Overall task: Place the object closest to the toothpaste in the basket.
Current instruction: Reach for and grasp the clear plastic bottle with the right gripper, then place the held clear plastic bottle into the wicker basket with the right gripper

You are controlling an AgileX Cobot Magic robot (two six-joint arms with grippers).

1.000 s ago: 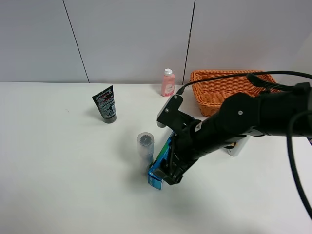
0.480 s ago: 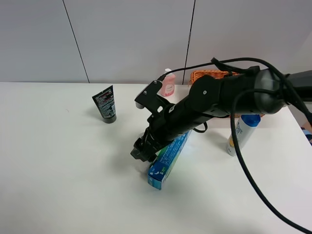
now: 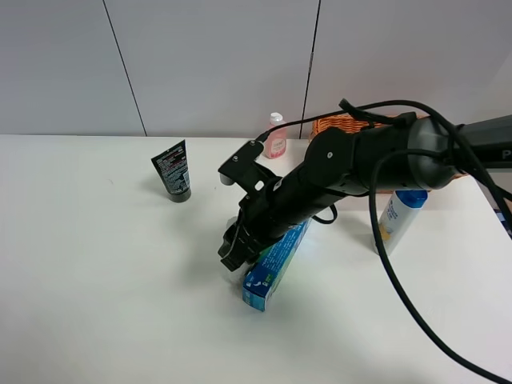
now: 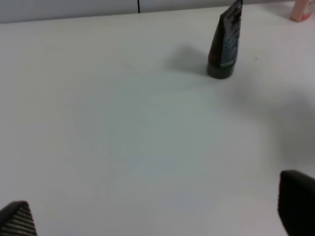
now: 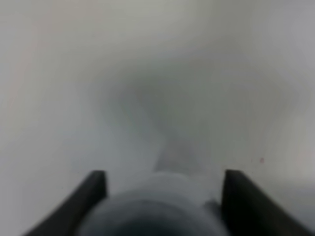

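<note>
The exterior high camera hangs above the front of the white surface (image 3: 96, 304) and looks down at a slant toward the back wall (image 3: 208, 64), far enough off to take in the whole spread. The left wrist camera rides low over that surface, facing the black tube (image 4: 225, 42) from some way off. That tube and the pink bottle (image 4: 300, 10) show in both views. The right wrist camera looks past the right gripper (image 5: 165, 177) from so near that all is blur.
</note>
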